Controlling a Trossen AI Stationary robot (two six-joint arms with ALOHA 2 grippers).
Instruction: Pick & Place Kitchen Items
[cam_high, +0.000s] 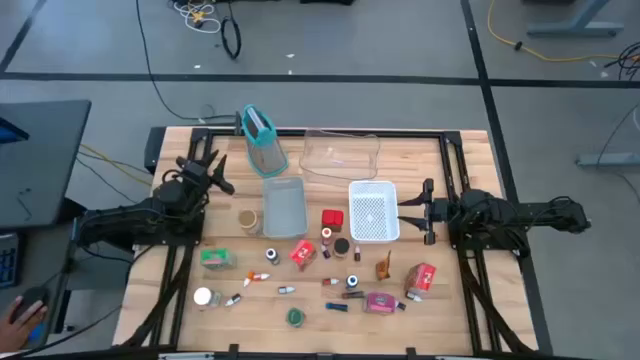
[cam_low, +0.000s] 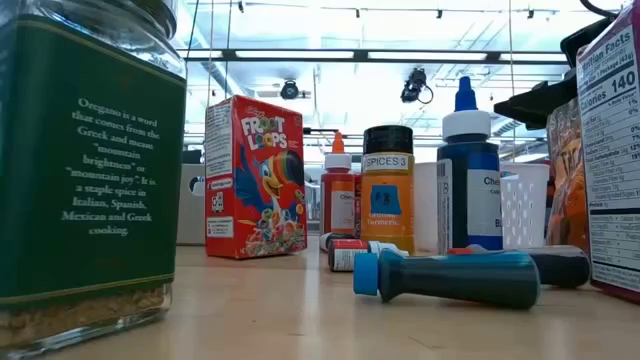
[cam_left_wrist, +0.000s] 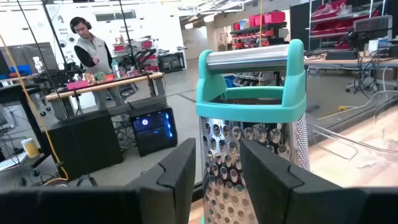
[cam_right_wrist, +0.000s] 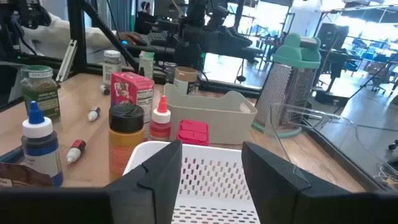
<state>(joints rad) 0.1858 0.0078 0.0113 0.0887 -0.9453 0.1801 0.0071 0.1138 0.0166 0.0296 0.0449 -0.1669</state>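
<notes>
Grey tray (cam_high: 283, 206), white basket (cam_high: 373, 211), clear tray (cam_high: 340, 155) hold nothing; jars (cam_high: 342, 246) outside.

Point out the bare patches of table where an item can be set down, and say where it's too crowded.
Free: the strip between the grey tray and white basket, in front of the clear tray, and the table's near right corner beyond the red packet. Crowded: the middle front, around the Froot Loops box, spice jar and small vials.

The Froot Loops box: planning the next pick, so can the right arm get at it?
Probably yes: the small red Froot Loops box stands left of the open right tool, but the white slotted basket lies between.
</notes>
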